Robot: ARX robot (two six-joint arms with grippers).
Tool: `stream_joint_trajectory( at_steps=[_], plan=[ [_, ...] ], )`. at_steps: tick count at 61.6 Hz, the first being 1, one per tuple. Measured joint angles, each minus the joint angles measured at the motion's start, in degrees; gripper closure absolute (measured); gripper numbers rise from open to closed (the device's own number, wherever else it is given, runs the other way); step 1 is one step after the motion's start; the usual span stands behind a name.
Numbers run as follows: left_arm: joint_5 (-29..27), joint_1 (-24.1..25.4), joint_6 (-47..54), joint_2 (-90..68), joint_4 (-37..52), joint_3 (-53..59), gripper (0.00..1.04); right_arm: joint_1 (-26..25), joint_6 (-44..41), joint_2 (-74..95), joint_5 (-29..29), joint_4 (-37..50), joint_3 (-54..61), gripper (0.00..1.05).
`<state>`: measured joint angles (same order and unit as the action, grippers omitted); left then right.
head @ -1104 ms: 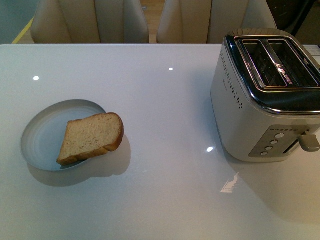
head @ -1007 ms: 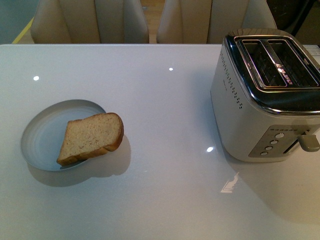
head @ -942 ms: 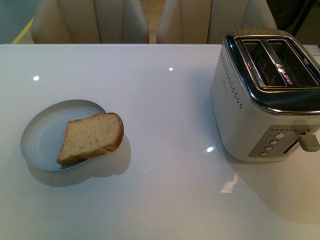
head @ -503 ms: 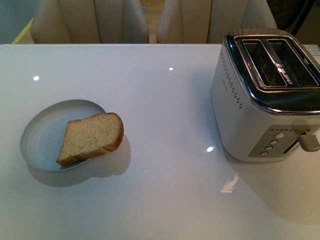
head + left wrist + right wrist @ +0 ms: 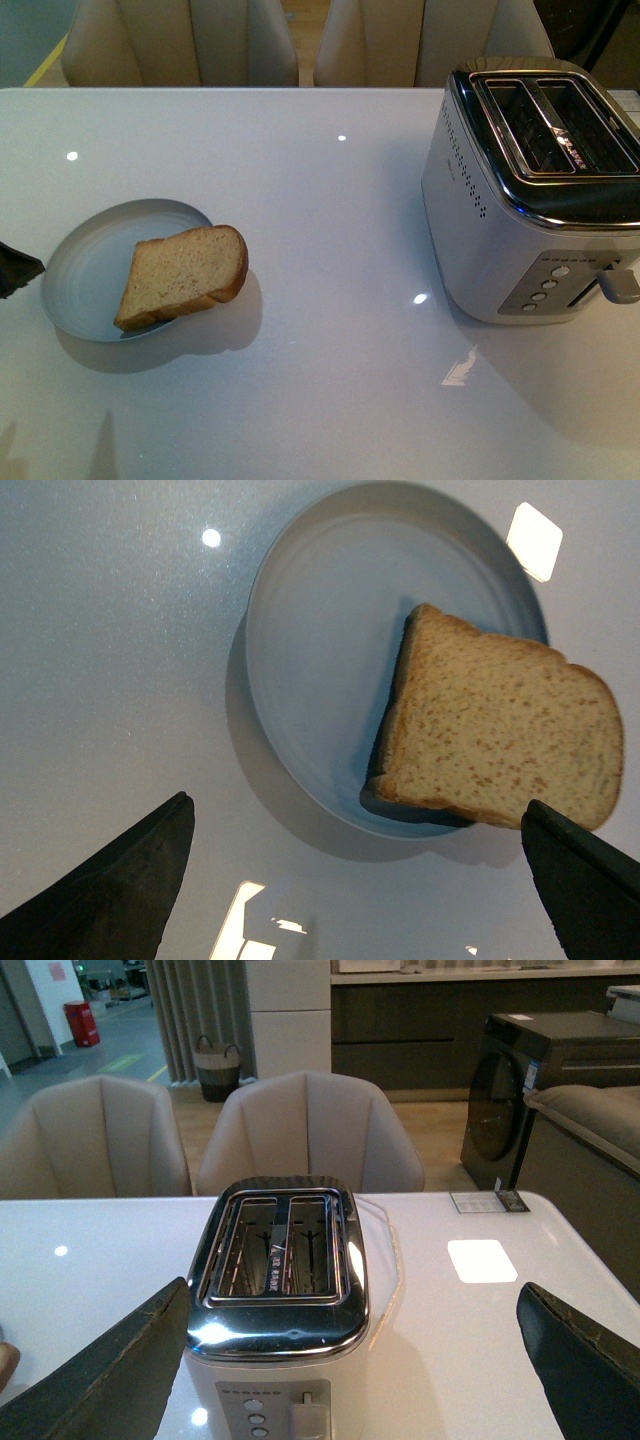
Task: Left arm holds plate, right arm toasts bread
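Front: the left gripper point(image 5: 15, 272) sits at the table's point(image 5: 330, 390) left edge, just beside the plate point(image 5: 85, 265). The bread point(image 5: 182, 275) overhangs its rim, long axis toward the toaster point(image 5: 520, 210) by the right edge.

Left wrist: jaws spread wide, plate ahead.

Right wrist: the right gripper point(image 5: 352, 1288) gapes empty, facing the toaster, well apart from the bread.

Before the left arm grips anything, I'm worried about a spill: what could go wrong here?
The light brown bread slice overhangs the rim of the round pale blue-grey plate, so a nudge from the open black left pincer could tip it off. The plate might also skid on the glossy white table.
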<state>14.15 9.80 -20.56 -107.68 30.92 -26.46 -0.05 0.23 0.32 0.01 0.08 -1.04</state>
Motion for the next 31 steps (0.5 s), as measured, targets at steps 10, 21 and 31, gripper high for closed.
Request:
stream_joint_trajectory(
  at_steps=[10, 21, 31],
  plan=[
    [-1.1, -1.0, -2.3, -9.2, 0.7, -4.8, 0.07, 0.0, 0.0, 0.0, 0.0, 0.0, 0.0, 0.09],
    [-3.6, -2.0, -4.5, -17.6, 0.0, -10.5, 0.07, 0.0, 0.0, 0.0, 0.0, 0.0, 0.0, 0.09],
    [-5.1, -2.6, -6.3, -22.4, -1.8, -14.8, 0.07, 0.0, 0.0, 0.0, 0.0, 0.0, 0.0, 0.09]
  ],
)
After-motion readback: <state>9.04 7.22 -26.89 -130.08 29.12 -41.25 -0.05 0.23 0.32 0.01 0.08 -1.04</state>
